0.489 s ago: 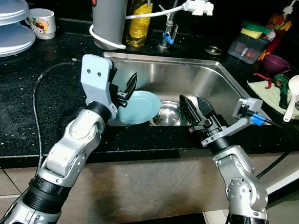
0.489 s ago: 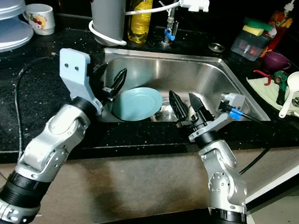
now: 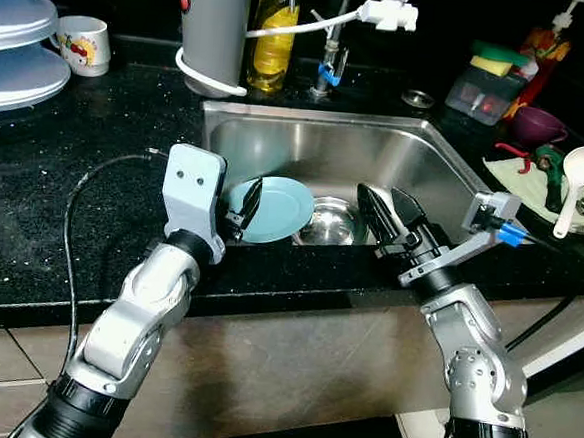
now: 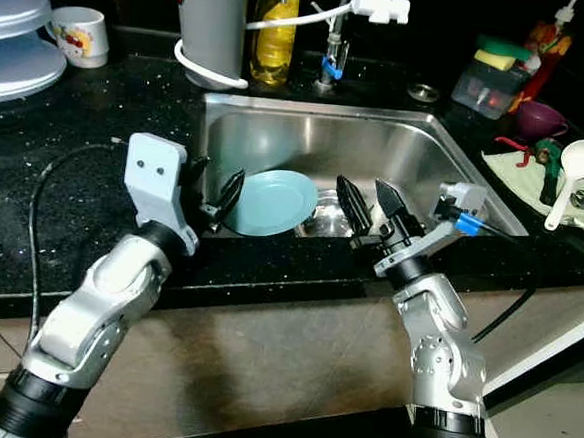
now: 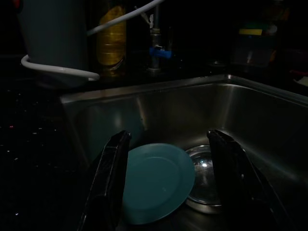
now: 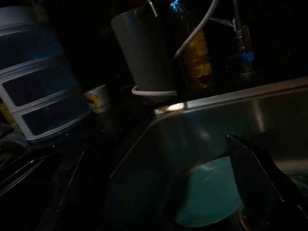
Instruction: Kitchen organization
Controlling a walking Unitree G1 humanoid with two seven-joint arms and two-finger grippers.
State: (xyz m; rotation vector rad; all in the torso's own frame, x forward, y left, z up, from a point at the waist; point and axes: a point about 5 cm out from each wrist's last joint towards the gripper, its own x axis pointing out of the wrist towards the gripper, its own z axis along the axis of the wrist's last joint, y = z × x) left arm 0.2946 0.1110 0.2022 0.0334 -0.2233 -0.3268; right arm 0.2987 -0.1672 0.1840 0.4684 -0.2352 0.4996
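Observation:
A teal plate leans tilted in the steel sink, against its near left wall and beside a small steel bowl at the drain. My left gripper is open at the sink's near left corner, its fingers just in front of the plate and not closed on it. In the left wrist view the plate lies low between the two spread fingers. My right gripper is open over the sink's front edge, right of the bowl, holding nothing.
Behind the sink stand a grey jug, a yellow bottle and the tap. A white mug and a pale blue rack are at far left. A sponge box, purple cup and white ladle lie right.
My left gripper has dropped lower and drawn back toward the sink's front edge. The right gripper has stayed in place. The plate has not moved.

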